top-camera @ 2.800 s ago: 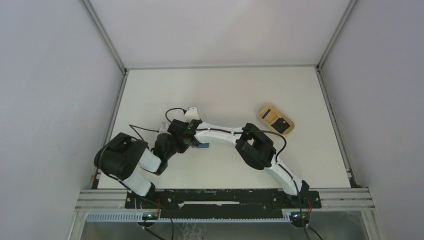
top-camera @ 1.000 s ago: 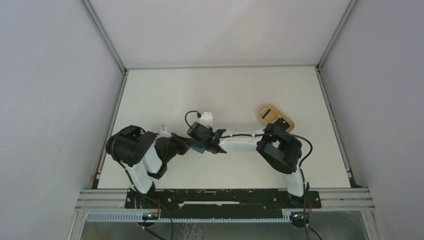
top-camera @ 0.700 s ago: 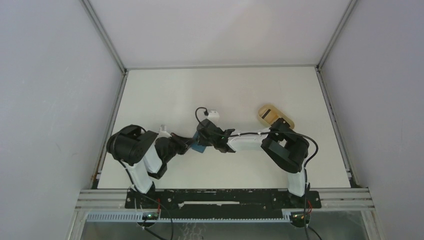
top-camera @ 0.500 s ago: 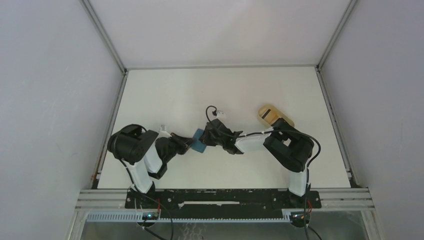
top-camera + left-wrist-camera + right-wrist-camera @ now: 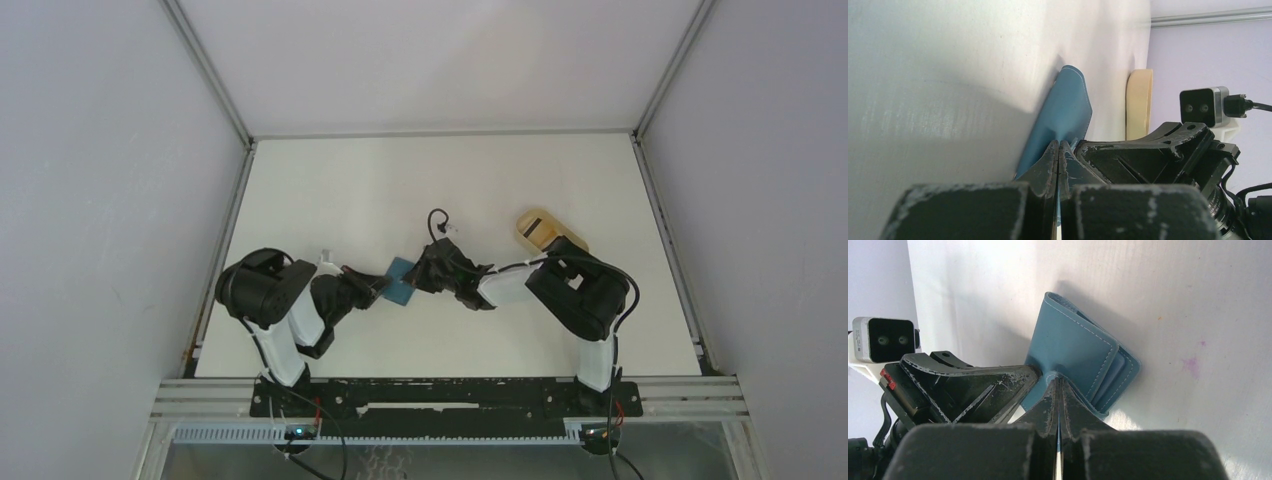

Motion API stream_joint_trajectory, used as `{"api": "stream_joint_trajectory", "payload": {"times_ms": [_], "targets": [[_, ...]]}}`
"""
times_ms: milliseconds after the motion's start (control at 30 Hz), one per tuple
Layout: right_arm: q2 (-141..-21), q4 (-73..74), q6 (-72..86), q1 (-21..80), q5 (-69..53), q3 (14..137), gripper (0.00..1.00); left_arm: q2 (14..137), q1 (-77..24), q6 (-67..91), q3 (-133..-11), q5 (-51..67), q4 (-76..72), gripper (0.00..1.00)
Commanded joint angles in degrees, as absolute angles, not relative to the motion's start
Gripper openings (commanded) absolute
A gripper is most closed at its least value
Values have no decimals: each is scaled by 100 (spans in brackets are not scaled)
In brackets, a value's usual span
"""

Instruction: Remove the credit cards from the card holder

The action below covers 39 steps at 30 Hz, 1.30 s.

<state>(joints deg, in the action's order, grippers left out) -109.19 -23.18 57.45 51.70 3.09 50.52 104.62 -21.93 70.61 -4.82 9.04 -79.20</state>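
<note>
Now: left claw [image 5: 1058, 146] clamped tight on one edge of the card holder [image 5: 1073, 347]. Right claw [image 5: 1058, 384] pinches its teal flap from the opposite side.

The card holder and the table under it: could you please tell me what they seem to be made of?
The card holder is probably leather or imitation leather: teal, smooth and matte, with pale stitching along its edges and layered flaps. The table looks like hard white matte board, perhaps laminate or painted; faint streaks show.
</note>
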Motion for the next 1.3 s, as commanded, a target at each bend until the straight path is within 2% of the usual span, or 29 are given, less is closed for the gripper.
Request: {"api": "stream_joint_trajectory", "payload": {"times_ms": [0, 267, 600, 767, 800, 1000, 1067, 1100, 1167, 1267], "targets": [[-11141, -2038, 5893, 5177, 210, 5031, 0, 10457, -2215, 6969, -355, 994, -7523, 0], [-11111, -998, 5620, 5403, 688, 5491, 0, 10537, -2219, 6984, -412, 1004, -7515, 0], [-11659, 432, 5316, 5773, 1328, 6459, 0, 10558, -2215, 6984, -411, 1012, -7506, 0], [-11550, 488, 5154, 5746, 1346, 6515, 0, 10543, -2208, 6994, -402, 995, -7498, 0], [-11441, 453, 5045, 5695, 1345, 6516, 2, 10532, -2206, 6998, -404, 993, -7485, 0], [-10163, -223, 3985, 5019, 961, 6420, 37, 10298, -2197, 6970, -500, 934, -7184, 0], [-9676, -422, 3616, 4790, 719, 6306, 45, 10087, -2197, 6913, -558, 922, -7120, 0], [-9431, -505, 3464, 4684, 629, 6231, 52, 9931, -2197, 6852, -633, 918, -6955, 4], [-8977, -617, 3181, 4573, 444, 6014, 62, 9458, -2197, 6620, -851, 888, -6325, 20], [-8440, -584, 2890, 4398, 105, 5662, 67, 8291, -2197, 6077, -1215, 591, -4887, 44]]}}
